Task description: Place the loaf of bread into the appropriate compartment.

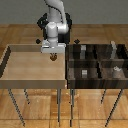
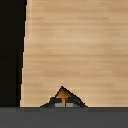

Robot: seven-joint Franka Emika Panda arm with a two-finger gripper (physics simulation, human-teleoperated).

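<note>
Two containers stand side by side on thin metal legs above a wooden floor point(image 1: 100, 35). On the exterior view's left is the large pale-wood tray point(image 1: 30, 67) with low walls. Over its far right corner hangs the white and grey robot arm point(image 1: 54, 25), pointing straight down. The gripper point(image 1: 53, 56) is at the end of the arm, just above the tray floor, and its fingers are pressed onto the tiny golden-brown loaf of bread point(image 1: 53, 58), which shows as a small brown lump between the tips. In the wrist view the loaf of bread point(image 2: 62, 93) sits between the dark fingertips, with the pale tray floor behind it and a dark strip at one side.

On the exterior view's right is the dark striped-wood four-cell bin point(image 1: 70, 70), touching the tray's right wall. The near left compartment point(image 1: 91, 79) holds a small grey cube point(image 1: 84, 73). The other cells hold small grey and white blocks; their shapes are too small to tell.
</note>
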